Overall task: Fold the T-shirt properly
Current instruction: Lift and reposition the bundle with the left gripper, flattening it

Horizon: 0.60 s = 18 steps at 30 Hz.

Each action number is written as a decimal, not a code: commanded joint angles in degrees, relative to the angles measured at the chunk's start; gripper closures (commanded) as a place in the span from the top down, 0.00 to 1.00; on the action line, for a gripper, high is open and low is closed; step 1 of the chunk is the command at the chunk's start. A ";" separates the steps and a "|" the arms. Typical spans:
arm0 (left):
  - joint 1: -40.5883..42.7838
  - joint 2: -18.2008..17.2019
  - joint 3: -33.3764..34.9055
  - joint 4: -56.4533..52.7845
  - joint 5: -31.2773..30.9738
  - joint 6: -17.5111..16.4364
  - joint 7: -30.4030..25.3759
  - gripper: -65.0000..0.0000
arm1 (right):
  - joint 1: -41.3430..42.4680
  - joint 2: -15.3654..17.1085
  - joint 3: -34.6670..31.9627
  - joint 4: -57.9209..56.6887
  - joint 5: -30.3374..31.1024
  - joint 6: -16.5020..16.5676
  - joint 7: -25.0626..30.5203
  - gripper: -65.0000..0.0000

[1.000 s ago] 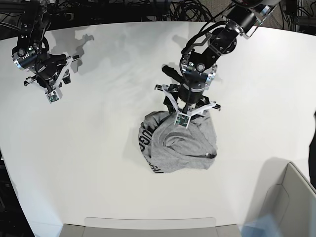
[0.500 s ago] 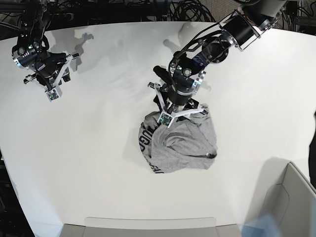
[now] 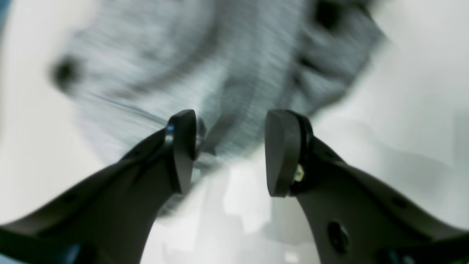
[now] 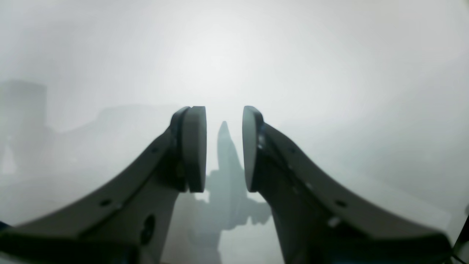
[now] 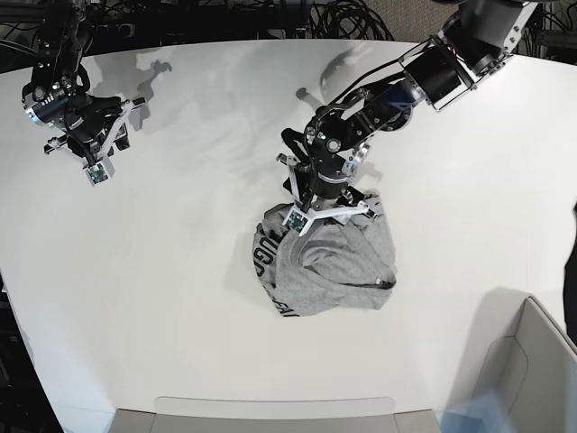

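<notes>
The shirt [image 5: 329, 266] lies bunched in a rumpled grey heap a little toward four o'clock from the middle of the white table [image 5: 180, 271]. Black lettering shows along its edge at nine o'clock, curling down toward seven. A dark hem line runs across the side at four o'clock.

My left gripper [image 5: 317, 200] hangs over the heap's twelve o'clock edge, pointing down at the cloth. In the left wrist view its pads [image 3: 183, 146] stand about half open, with nothing between them; the grey fabric [image 3: 220, 73] fills the upper part of that view, smeared by blur, and bare table shows under the fingers. Whether a fingertip touches the cloth I cannot tell.

My right gripper [image 5: 87, 144] sits well apart from the shirt, out at ten o'clock near the table's far corner. In the right wrist view its pads [image 4: 194, 146] are partly spread, a narrow gap between them, and they hold nothing; only white tabletop [image 4: 329, 73] and the gripper's own shadow lie below.
</notes>
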 commanded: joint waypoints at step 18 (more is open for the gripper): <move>0.53 -1.47 -8.39 11.46 1.43 0.86 4.57 0.09 | 0.53 0.97 0.41 0.68 0.26 0.35 0.87 0.26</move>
